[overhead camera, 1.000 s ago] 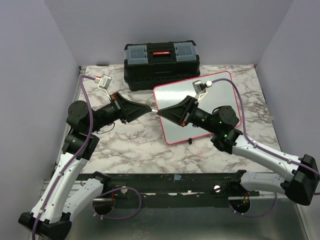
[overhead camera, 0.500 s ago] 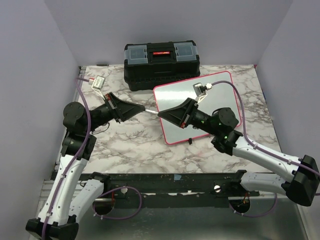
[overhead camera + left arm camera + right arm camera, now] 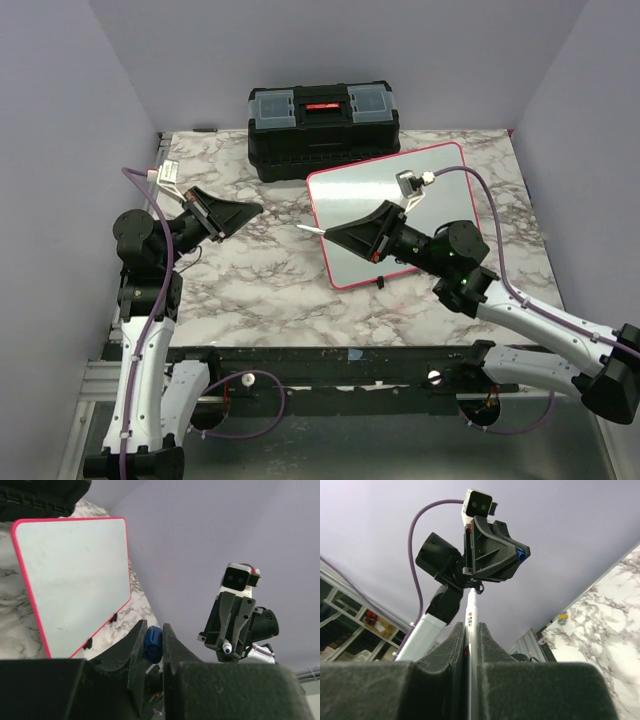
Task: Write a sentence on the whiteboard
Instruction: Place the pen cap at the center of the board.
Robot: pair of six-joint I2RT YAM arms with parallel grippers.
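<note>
While the right pincer (image 3: 329,232) is clamped tight on a white marker (image 3: 310,229) aimed at the left pincer (image 3: 257,208), which pinches a blue cap (image 3: 152,644), the whiteboard (image 3: 350,190) lies on the marble bench (image 3: 250,280) beneath and behind the right pincer.

top cam: I'm looking down from high behind both bases, whole table (image 3: 250,280) in frame.
left wrist: peeks close past its own fingers (image 3: 136,655) toward the whiteboard (image 3: 75,575) and right gripper (image 3: 230,647).
right wrist: looks up, fairly near, at the left gripper (image 3: 519,555).
shared: both grippers, seen everywhere.
</note>
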